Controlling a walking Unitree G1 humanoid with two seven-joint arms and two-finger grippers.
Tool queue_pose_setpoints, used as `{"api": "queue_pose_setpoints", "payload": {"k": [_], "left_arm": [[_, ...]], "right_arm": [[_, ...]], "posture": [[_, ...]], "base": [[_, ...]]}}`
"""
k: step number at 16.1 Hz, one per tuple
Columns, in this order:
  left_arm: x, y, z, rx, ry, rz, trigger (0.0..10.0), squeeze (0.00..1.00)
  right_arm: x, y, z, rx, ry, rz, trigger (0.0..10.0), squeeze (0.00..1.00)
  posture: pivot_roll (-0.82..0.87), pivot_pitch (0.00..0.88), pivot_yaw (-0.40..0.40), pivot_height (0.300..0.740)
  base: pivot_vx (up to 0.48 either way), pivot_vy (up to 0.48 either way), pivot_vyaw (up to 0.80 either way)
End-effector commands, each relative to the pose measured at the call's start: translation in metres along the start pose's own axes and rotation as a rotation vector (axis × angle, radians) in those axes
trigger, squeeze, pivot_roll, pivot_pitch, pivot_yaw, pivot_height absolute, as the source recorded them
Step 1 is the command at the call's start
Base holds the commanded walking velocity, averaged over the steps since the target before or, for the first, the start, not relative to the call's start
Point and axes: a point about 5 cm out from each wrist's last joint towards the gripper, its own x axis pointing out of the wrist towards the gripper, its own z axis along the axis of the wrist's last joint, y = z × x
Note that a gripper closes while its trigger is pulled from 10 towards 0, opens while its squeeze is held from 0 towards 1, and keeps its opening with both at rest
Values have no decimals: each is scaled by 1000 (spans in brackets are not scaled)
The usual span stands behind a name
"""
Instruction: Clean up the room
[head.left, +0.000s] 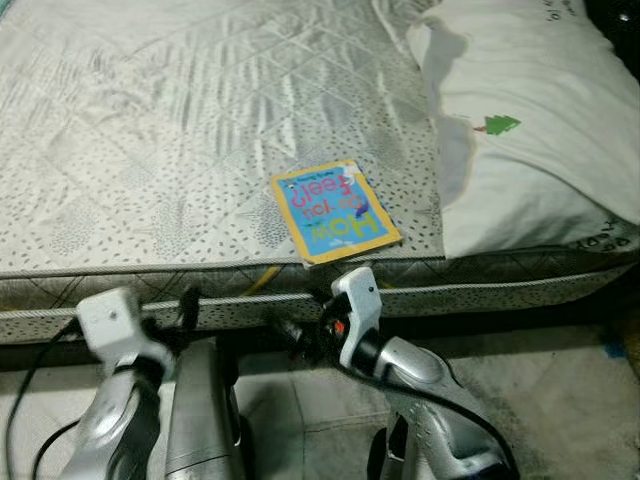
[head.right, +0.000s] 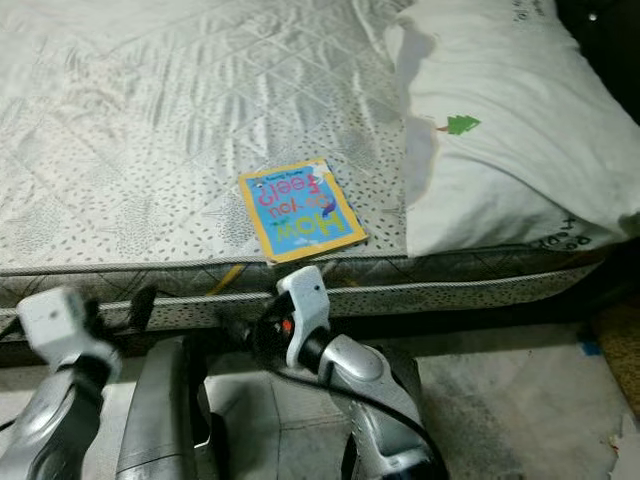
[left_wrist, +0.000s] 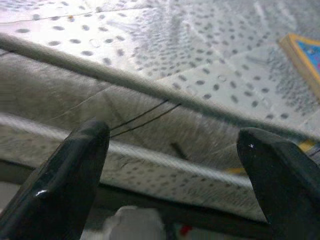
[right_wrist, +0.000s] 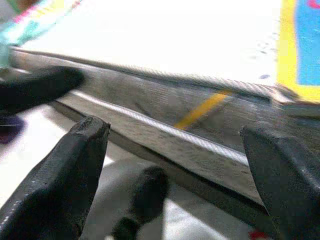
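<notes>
**A:** Start with the head camera. What lies ahead?

**B:** A mattress (head.left: 180, 150) with a quilted, speckled cover. A children's book (head.left: 335, 212) with a yellow border and blue cover lies flat near the front edge, its title upside down from here. Just to its right sits a white pillow (head.left: 540, 140) with a small green tree printed on it; book and pillow are near each other, not touching.

**A:** And the arms?

**B:** Both are raised in front of the mattress side, below its top edge. The right gripper (head.right: 262, 335) is just under the book's near corner, by the mattress side. The left gripper (head.left: 185, 305) is further left, well apart from the book.

**A:** Left wrist view?

**B:** The two black fingers (left_wrist: 70, 175) stand wide apart with nothing between them, pointed at the mattress side and its piping. The book's yellow edge (left_wrist: 302, 55) shows on the top surface, off to one side.

**A:** Right wrist view?

**B:** Again the fingers (right_wrist: 65, 170) are spread wide and empty, facing the mattress side. The book's corner (right_wrist: 300, 50) overhangs the edge slightly, I think, though the picture is overexposed there. A dark blurred shape beyond may be the other gripper's fingers.
</notes>
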Motion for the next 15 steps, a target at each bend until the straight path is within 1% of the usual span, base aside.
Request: {"api": "queue_pose_setpoints", "payload": {"k": [1,2,3,5,6,8,12,15], "left_arm": [[-11,4,2,15,12,13,10000,0],[-23,8,0,13,34,28,10000,0],[-29,10,-3,14,56,40,10000,0],[-35,12,-4,18,67,49,10000,0],[-38,13,-2,25,71,48,10000,0],[-36,14,0,34,77,43,10000,0],[-33,7,2,26,92,0,10000,0],[-33,4,1,17,99,-17,10000,0]], "right_arm": [[5,1,-5,1,-2,-19,10000,0],[11,0,-9,-29,13,-28,10000,0],[14,-2,-9,-34,3,-45,10000,0],[18,-3,-7,-39,-16,-62,10000,0],[21,-10,-4,-54,-39,-106,10000,0],[23,-16,-2,-64,-60,-145,10000,0],[23,-28,4,-83,-105,-217,10000,0],[25,-27,4,-80,-117,-221,10000,0]], "posture": [[78,269,-39,490],[94,274,-43,490],[102,276,-45,490],[115,279,-50,490],[124,282,-50,490],[123,284,-44,490],[112,290,-35,490],[108,289,-36,490]], "base": [[0,0,0],[0,0,0],[0,0,0],[0,0,0],[0,0,0],[0,0,0],[0,0,0],[0,0,0]]}}
